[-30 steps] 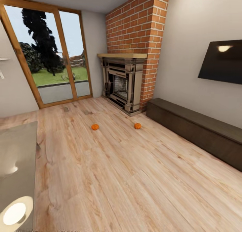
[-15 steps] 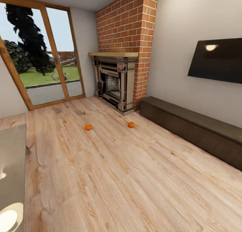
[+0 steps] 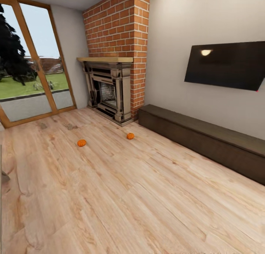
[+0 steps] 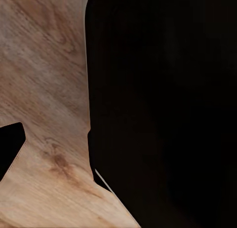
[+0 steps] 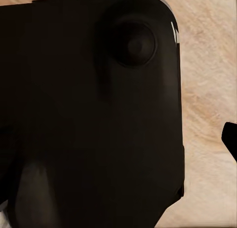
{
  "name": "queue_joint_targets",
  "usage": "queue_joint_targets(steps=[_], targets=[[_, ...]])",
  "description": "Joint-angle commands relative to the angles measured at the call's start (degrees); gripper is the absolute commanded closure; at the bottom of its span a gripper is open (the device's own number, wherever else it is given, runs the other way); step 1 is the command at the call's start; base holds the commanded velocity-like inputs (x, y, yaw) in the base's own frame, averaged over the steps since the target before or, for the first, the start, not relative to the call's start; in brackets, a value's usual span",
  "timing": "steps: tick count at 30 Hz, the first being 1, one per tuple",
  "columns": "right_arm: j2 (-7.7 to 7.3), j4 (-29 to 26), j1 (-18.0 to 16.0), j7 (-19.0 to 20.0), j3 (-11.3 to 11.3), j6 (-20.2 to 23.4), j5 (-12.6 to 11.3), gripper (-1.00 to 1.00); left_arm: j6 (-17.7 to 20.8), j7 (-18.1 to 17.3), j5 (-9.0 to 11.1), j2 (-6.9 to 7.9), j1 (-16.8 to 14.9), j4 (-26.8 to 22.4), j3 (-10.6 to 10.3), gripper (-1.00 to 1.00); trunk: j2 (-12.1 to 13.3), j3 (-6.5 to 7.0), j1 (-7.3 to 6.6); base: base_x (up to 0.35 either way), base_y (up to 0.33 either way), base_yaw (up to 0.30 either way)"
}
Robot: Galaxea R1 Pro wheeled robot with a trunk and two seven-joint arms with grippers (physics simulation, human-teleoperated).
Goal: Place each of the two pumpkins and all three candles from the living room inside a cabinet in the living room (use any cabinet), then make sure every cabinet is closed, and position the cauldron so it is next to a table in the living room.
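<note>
A brick chimney (image 3: 123,26) rises above a greyish-beige stone fireplace (image 3: 108,92) with a pale wooden mantel (image 3: 105,59). A black wall-mounted television (image 3: 226,64) hangs right of it. Glass patio doors (image 3: 31,63) show lawn, possibly a fence. Light plank floor (image 3: 121,195).

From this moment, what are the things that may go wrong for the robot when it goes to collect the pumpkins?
1. Both pumpkins, the left one and the right one, lie loose on the wooden floor. Being round, they may roll away if nudged.
2. The right pumpkin lies close to the fireplace, so the base may bump the hearth.
3. The cabinet has plain fronts with no visible handles, so opening it may be awkward.
</note>
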Motion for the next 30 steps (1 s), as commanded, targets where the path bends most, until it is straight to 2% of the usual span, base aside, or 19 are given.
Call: queue_joint_targets(steps=[1,30], targets=[[-0.01,0.07,-0.02,0.32,0.0,-0.28,-0.6,-1.0,-0.08,-0.05,0.0,0.01,0.06,-0.1,-0.01,-1.0,-0.02,-0.03,0.0,0.0,0.0,-0.281],[-0.01,0.1,-0.02,0.32,0.0,-0.32,-0.6,-1.0,-0.08,-0.05,-0.01,0.01,0.08,-0.1,-0.01,-1.0,-0.02,-0.03,0.0,0.0,0.0,-0.284]])
